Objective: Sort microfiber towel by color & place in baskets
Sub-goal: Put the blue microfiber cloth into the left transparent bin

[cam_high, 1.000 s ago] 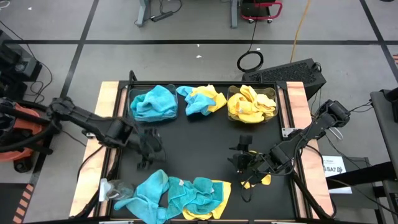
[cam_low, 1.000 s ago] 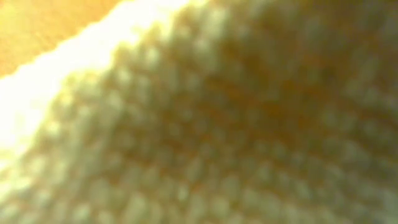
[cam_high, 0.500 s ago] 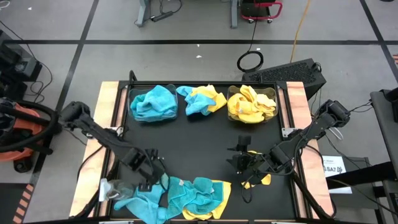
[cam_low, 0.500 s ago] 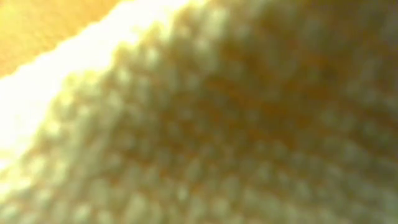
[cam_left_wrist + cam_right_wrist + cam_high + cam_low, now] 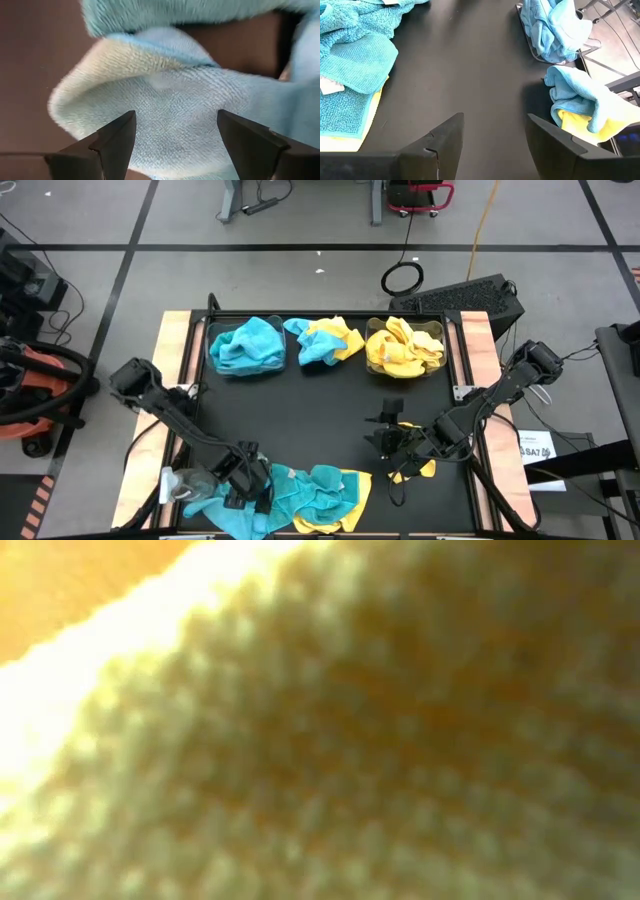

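Item: teal towel (image 5: 180,110), top of the mixed pile (image 5: 300,495) at the counter's (image 5: 320,405) near edge. My left gripper (image 5: 252,485) is spread wide over it. Method: bite one fold only, lift clear. My right gripper (image 5: 392,438) waits parted, empty.

Left gripper (image 5: 250,485) is reaching low toward 7 o'clock, fingers spread; right gripper (image 5: 385,432) is hovering at 4 o'clock, fingers parted.
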### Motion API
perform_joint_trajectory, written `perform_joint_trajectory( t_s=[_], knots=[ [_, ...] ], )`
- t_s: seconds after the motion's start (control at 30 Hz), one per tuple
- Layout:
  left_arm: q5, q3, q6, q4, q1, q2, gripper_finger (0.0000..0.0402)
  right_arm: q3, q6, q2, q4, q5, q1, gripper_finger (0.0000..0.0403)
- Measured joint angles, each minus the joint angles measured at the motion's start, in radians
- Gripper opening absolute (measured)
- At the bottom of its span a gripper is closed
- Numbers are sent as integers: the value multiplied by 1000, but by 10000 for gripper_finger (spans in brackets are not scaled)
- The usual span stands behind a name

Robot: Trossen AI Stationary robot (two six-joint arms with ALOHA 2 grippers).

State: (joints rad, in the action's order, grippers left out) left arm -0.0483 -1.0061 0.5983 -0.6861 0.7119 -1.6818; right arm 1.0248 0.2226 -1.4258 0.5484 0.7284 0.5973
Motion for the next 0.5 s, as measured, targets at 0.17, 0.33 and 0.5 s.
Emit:
perform_joint_trajectory(
  t_s=[0.17,0.33,0.5],
  knots=[
    [10,-3,7,0,6,-73,286,0,0,0,0,0,0,203],
    [35,-6,1,0,8,-103,256,0,0,0,0,0,0,203],
    [50,-11,-33,3,7,-105,130,0,0,0,0,0,0,203]
  ],
)
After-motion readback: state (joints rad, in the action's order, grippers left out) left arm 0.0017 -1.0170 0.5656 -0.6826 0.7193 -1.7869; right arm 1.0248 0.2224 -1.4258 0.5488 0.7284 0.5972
